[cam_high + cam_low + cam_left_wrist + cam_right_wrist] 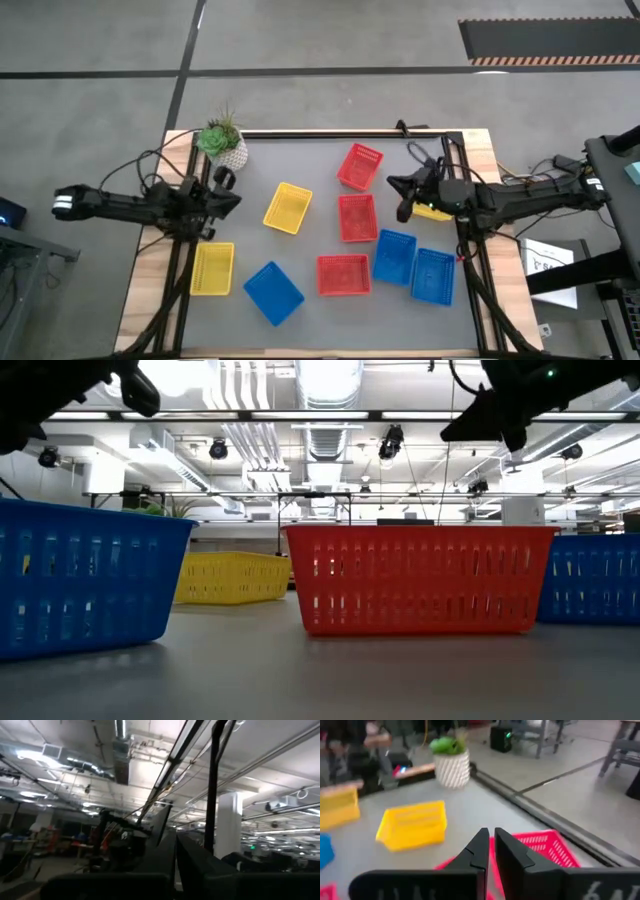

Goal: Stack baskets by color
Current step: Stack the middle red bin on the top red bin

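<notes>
Surface: grey surface, baskets scattered unstacked.
Right gripper: jaws closed, empty; yellow basket lies underneath, nearest this arm.
Left gripper: jaws closed, moving.

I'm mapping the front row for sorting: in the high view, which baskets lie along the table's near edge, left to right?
Yellow basket → blue basket → red basket → blue basket beside it → rightmost blue basket.
</notes>
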